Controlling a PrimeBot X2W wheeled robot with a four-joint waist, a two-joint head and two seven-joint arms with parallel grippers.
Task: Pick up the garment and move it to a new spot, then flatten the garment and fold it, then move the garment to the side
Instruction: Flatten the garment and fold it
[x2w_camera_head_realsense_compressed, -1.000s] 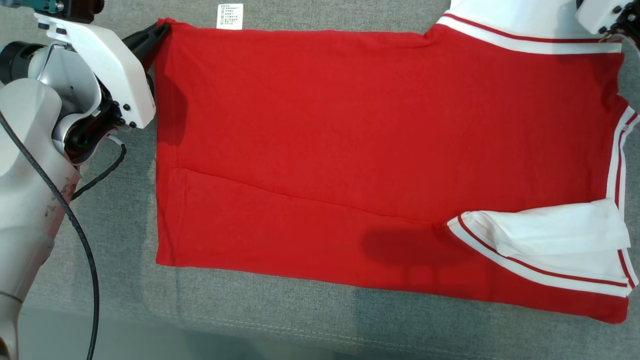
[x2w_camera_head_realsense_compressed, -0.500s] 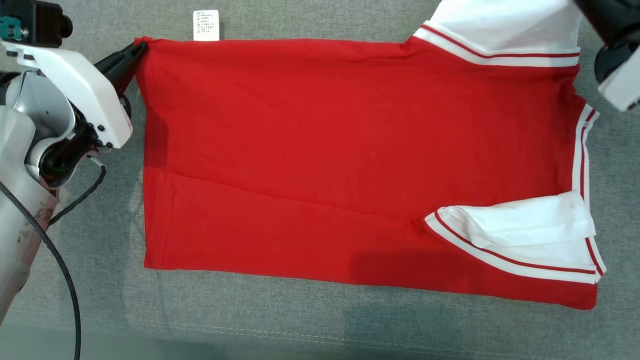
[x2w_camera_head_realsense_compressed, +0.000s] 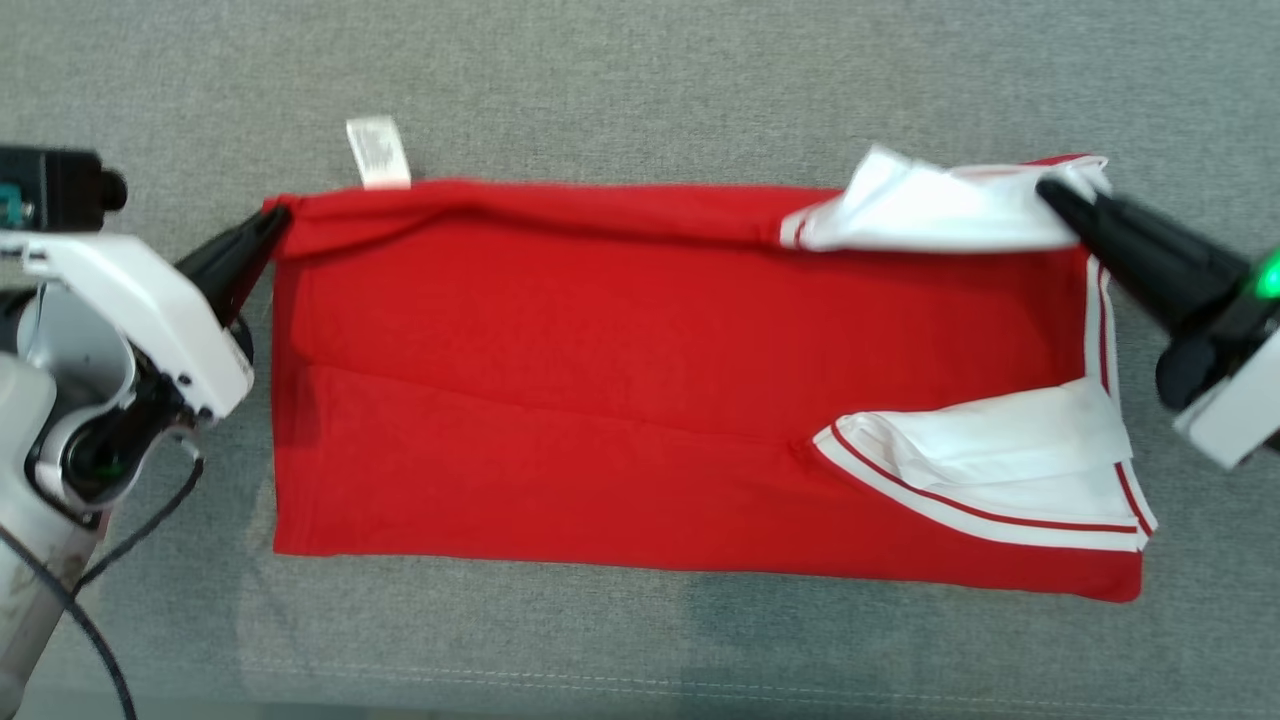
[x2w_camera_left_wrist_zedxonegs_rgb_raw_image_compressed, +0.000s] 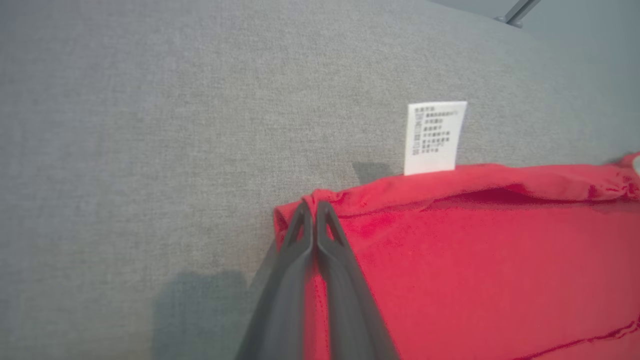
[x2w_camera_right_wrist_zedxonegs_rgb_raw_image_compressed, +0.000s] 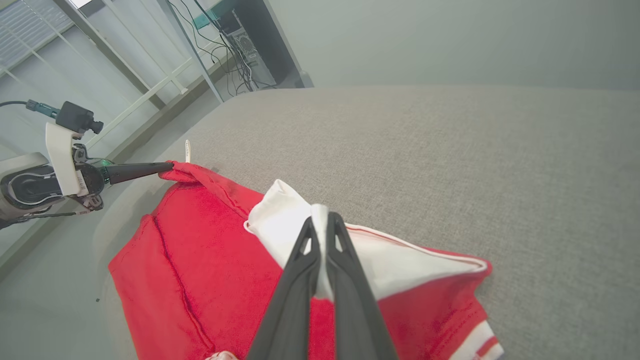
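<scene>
Head view: the red garment (x2w_camera_head_realsense_compressed: 640, 400) is seen spread on the grey fabric surface (x2w_camera_head_realsense_compressed: 640, 80), with its far hem corner beside the care label (x2w_camera_head_realsense_compressed: 377, 152) pinched by the closed left end effector (x2w_camera_head_realsense_compressed: 278, 215) and its white sleeve (x2w_camera_head_realsense_compressed: 920, 210) pinched by the closed right end effector (x2w_camera_head_realsense_compressed: 1052, 192). The cloth is judged light, soft and limp, so sagging between the grips is expected. Corners and seamed edges are judged the surest places to be gripped.
</scene>
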